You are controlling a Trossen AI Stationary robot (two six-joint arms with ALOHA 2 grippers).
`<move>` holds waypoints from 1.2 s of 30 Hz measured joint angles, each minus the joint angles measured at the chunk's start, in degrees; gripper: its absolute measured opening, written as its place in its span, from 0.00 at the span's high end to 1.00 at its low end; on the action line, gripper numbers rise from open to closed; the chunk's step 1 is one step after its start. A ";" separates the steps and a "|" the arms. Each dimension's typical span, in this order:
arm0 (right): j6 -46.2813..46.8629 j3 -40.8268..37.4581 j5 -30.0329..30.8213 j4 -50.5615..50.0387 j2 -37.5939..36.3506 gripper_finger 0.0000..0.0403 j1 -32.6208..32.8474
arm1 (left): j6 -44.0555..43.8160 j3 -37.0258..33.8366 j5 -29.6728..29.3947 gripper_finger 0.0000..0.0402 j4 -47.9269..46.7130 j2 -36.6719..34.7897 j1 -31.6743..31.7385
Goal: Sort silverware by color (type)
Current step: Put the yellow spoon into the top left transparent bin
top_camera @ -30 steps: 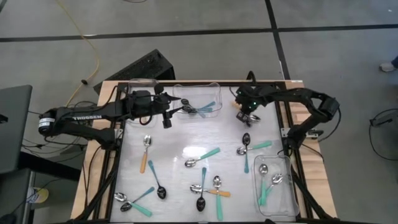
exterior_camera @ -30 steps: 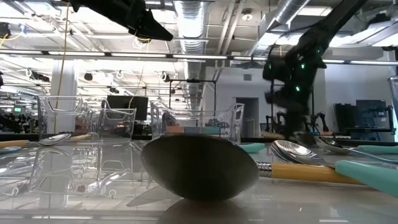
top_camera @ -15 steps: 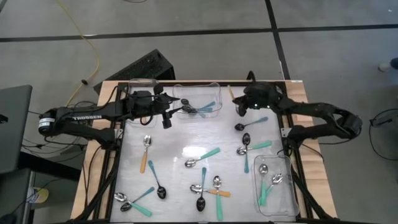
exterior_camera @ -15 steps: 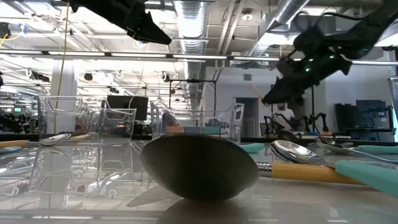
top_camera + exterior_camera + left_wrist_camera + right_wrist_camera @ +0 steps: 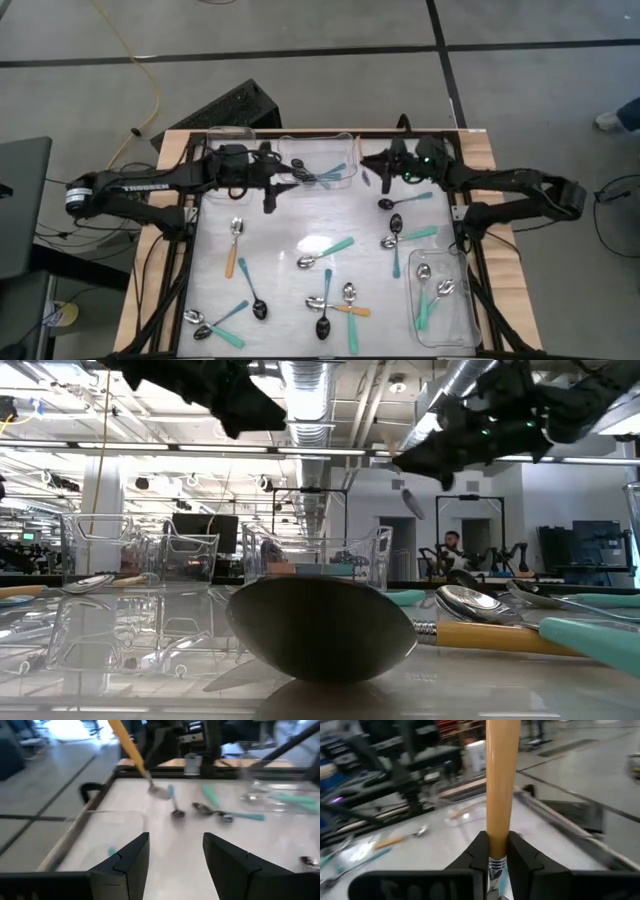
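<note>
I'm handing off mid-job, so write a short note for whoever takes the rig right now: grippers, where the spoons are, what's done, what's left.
Right gripper: shut on an orange spoon, raised over the table's back edge, beside the back bin.
Left gripper: open, empty, hovering by that bin's other side.
Done: back bin holds a few blue spoons; right bin holds two teal spoons.
Left: orange spoon not yet placed; about a dozen spoons, teal, blue and orange, loose on the table.

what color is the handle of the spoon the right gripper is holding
Orange. The right gripper is clamped on the spoon's orange handle, clearest in the right wrist view.
</note>
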 joint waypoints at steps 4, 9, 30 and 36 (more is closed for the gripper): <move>-0.92 3.93 0.25 5.42 6.94 0.84 6.77 | -0.95 0.01 0.26 0.57 11.34 6.49 -1.79; -5.18 9.69 -0.02 7.91 14.48 0.84 12.22 | -1.09 -0.01 -1.20 0.57 24.11 14.46 -2.53; -12.01 12.85 -1.33 11.31 16.75 0.84 14.03 | -5.55 -0.03 0.66 0.57 36.27 15.09 -1.99; -13.01 15.12 -1.28 9.96 18.59 0.84 13.98 | -6.36 -0.03 0.67 0.57 36.57 15.09 -1.97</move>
